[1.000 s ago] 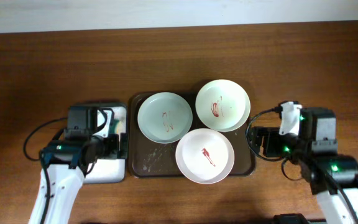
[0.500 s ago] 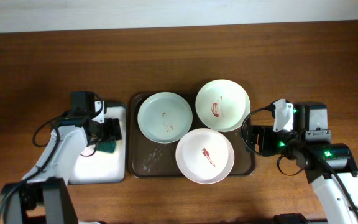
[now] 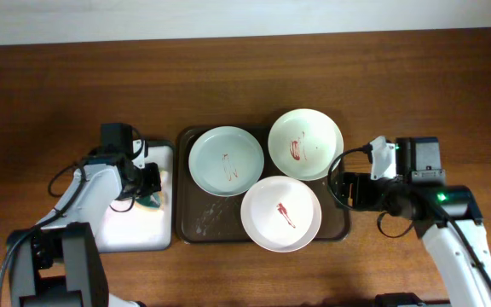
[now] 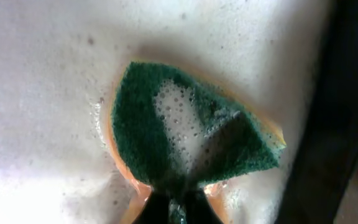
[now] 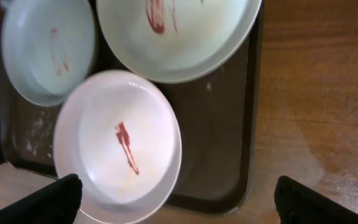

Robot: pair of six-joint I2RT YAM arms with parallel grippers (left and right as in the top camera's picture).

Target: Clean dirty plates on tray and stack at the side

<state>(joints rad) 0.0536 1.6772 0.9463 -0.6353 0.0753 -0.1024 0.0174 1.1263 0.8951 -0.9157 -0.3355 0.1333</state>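
Overhead view shows me the dark brown tray in the middle of the wooden surface, with all three plates on it. The left plate, faintly tinted, carries thin red streaks. The far plate has a red smear left of its centre and hangs over the tray's far right corner. The near plate, white, has a short red streak in its middle and juts past the near rim. The three sit crowded rim to rim.

My left gripper is down in the smaller tray, the white-lined one just left of the brown tray. On the left wrist camera its fingertips are pinched together on the edge of the green sponge, which folds up between them, with orange backing showing at its edges and foam on its face.

My right gripper hovers by the tray's right rim, spread wide. On the right wrist camera one finger shows in each bottom corner, with the near plate and the tray rim between them. It grips nothing.
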